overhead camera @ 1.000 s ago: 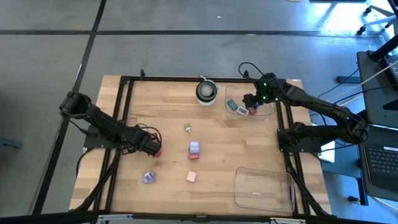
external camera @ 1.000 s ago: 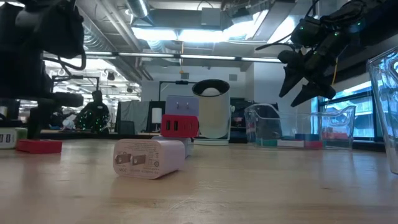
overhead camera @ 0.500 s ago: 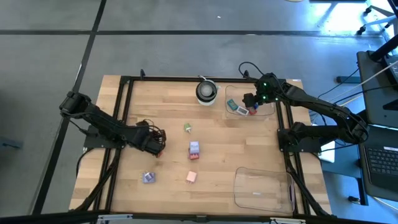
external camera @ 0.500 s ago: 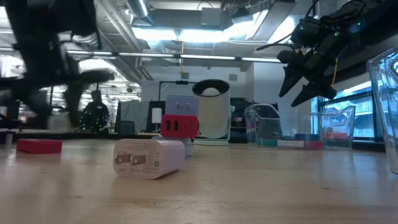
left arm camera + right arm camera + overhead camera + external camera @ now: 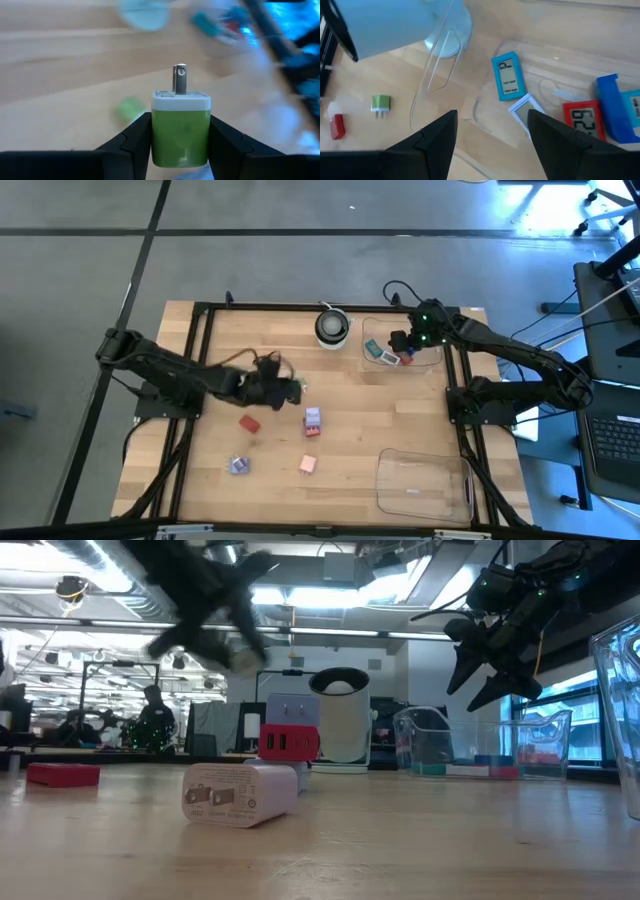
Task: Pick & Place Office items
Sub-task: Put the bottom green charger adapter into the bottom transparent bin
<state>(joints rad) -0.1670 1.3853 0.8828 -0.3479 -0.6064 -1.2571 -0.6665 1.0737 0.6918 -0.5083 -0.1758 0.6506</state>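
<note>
Swung over the last second from the lower left of the high view to its centre, and lifted off the surface: left gripper, blurred with motion high in the low view. Jaws closed on a green plug adapter, clamped by its flat sides with a prong pointing away from the wrist; probably gripped so for a steady carry toward the white, dark-rimmed container at upper centre. Now exposed at centre left, a red piece, lying flat. Unchanged: right gripper, hovering over the clear tray at upper right, jaws spread wide on nothing, seemingly waiting after a drop. Already in the tray: teal clock, red clock, blue block. Left on the surface at lower centre: lilac-and-blue piece, pink piece, lilac piece. Second tray at lower right.
</note>
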